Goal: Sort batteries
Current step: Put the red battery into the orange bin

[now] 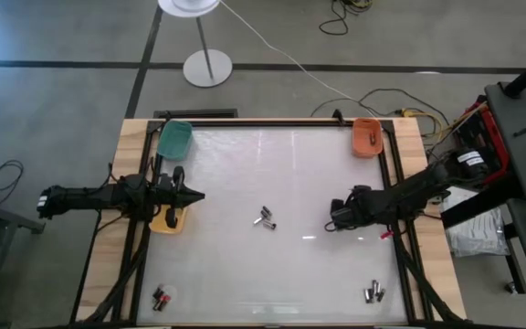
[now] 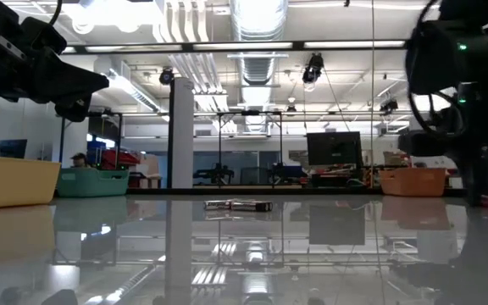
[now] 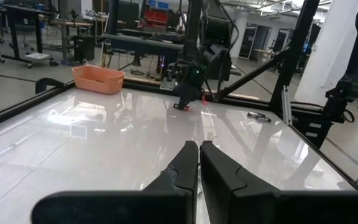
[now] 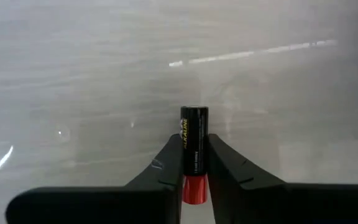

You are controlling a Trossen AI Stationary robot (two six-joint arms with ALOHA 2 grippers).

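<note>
My right gripper point(image 1: 334, 219) point(image 4: 193, 142) points steeply down at the right middle of the white table and is shut on a black battery with a red end point(image 4: 193, 146). Loose batteries lie on their sides at the table's middle point(image 1: 265, 217) point(image 2: 238, 205), near the front left corner point(image 1: 161, 296) and near the front right corner point(image 1: 373, 292). My left gripper point(image 1: 194, 196) point(image 3: 199, 155) waits level and shut at the left side, beside the yellow bin point(image 1: 167, 219). My right gripper pinches the battery's black barrel point(image 4: 193, 155) between its two fingers, from above and slanting down. The battery lies along the fingers, its black end point(image 4: 193, 113) sticking out past the fingertips and its red end point(image 4: 193, 190) back between them. Whether it touches the table I cannot tell.
A green bin point(image 1: 174, 137) stands at the far left corner and an orange bin point(image 1: 366, 137) at the far right corner. The dark frame rails point(image 1: 395, 183) run along the table's sides. A lamp stand point(image 1: 207, 66) is beyond the far edge.
</note>
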